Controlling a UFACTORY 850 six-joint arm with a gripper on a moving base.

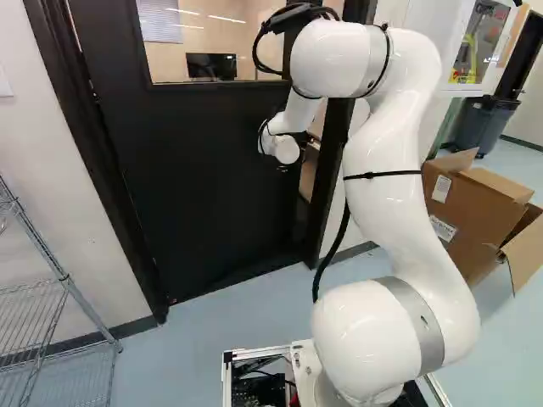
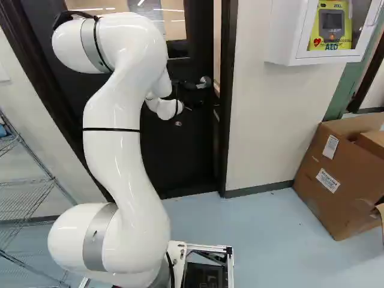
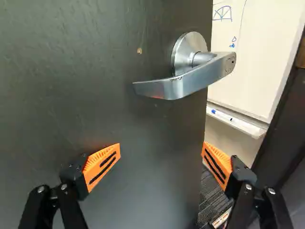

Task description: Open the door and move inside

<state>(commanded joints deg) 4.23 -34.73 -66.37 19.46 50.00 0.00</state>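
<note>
Beyond the arm [image 1: 386, 208], the dark door [image 3: 95, 71] stands ajar at its right edge, the gripper [image 3: 161, 149] empty, fingers wide; opening it further and entering apparently remain.

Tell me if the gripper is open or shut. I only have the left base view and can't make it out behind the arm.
Observer: Open. The wrist view shows the gripper with its fingers well apart and nothing held between them.

Operator: Touching the handle?

Observer: No. In the wrist view the lever handle is ahead of the fingers, clear of both.

Operator: What's past the door's handle edge?

Observer: A whiteboard with blue marks on it, seen through the gap beside the door in the wrist view. So the door is ajar.
</note>
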